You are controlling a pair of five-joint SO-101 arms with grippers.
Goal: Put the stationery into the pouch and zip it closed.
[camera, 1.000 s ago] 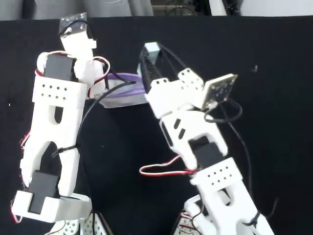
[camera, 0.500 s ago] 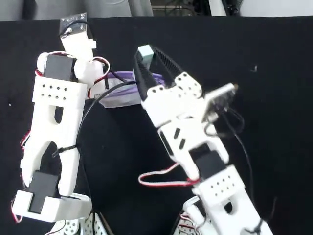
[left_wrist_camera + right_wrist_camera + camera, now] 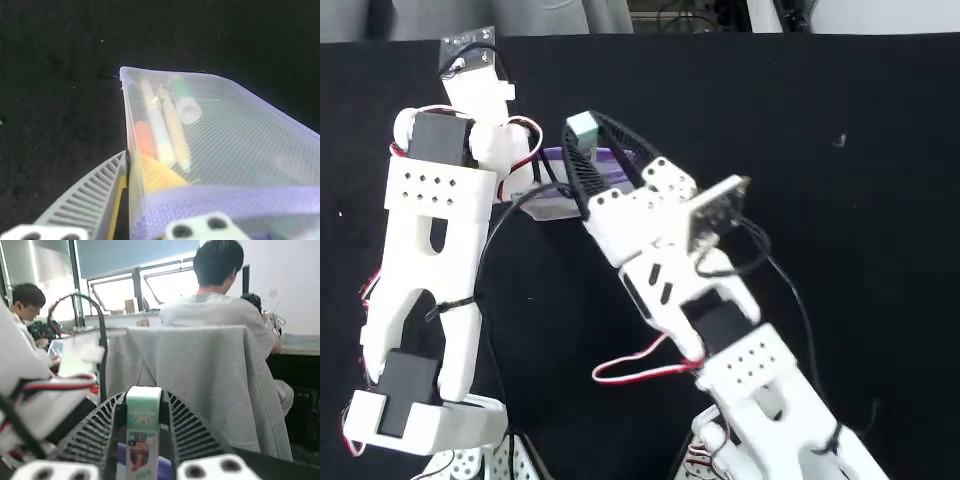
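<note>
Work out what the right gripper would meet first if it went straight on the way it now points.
Probably nothing close. Holding a green-and-white block, the right gripper points almost level, passing above the pouch, towards a grey cloth beyond the table. Depth is unclear.

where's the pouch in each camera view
High view: pouch by the small box, toward the table's far side.
Left wrist view: pouch up close, pens inside.
Right wrist view: purple sliver of pouch beyond the small box in the right gripper.
Shared landmark: its purple edge.

An office-like workroom: wide windows [image 3: 167,285], a grey-draped chair [image 3: 200,380], a black-covered table [image 3: 880,120].
</note>
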